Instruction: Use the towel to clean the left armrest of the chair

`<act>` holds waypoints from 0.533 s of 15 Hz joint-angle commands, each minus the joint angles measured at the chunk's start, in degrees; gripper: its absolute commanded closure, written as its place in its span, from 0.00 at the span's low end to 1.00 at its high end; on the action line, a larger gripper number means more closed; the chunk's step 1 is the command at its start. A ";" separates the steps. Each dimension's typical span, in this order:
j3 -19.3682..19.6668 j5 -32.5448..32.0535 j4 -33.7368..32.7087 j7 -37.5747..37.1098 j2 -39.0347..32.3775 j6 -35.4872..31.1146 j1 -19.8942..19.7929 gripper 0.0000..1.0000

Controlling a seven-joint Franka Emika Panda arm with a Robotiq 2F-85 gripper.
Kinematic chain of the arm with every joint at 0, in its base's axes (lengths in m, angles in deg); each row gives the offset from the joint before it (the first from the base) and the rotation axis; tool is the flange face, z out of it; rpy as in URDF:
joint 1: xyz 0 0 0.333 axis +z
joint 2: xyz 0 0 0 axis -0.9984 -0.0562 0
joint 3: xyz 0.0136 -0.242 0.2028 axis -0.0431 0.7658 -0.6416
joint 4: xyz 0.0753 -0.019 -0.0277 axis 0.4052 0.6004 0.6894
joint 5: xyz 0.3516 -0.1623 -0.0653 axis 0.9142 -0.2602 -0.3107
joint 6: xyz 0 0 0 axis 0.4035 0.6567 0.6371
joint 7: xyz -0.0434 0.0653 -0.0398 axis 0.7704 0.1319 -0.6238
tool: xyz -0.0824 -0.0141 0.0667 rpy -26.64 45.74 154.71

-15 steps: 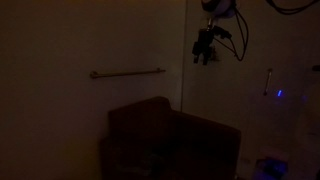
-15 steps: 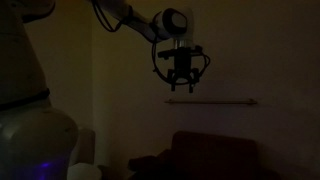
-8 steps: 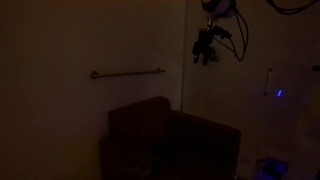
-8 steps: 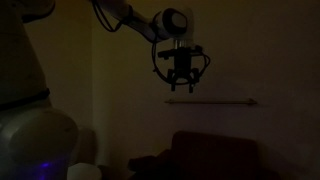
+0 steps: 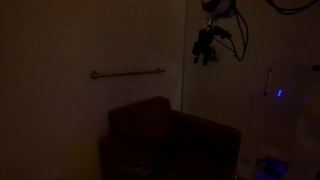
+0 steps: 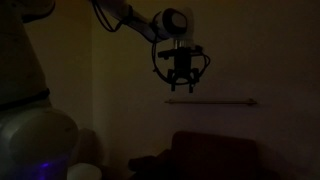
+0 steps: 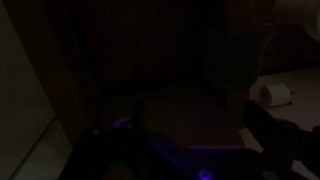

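Observation:
The room is very dark. The chair (image 5: 170, 140) is a boxy dark brown armchair below the wall rail; in both exterior views it shows only as a dim shape (image 6: 215, 155). I cannot tell its left armrest apart from the rest. The towel cannot be made out in any view. My gripper (image 5: 205, 47) hangs high in the air above the chair, well clear of it. Its fingers point down and stand open with nothing between them (image 6: 181, 84). In the wrist view one dark finger (image 7: 282, 135) shows at the right, above the faint outline of the seat.
A thin rail (image 5: 128, 72) runs along the wall above the chair (image 6: 210, 101). A white paper roll (image 7: 272, 95) lies at the right of the wrist view. The robot's pale base (image 6: 35, 135) fills the near left. A small blue light (image 5: 279, 94) glows at the right.

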 commanded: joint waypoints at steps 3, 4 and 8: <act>-1.31 0.50 -0.19 0.44 -0.24 0.18 -1.60 0.00; -1.56 0.72 0.04 0.84 -0.38 -1.45 -1.34 0.00; -4.83 4.33 2.11 -0.71 -3.62 -8.79 0.95 0.00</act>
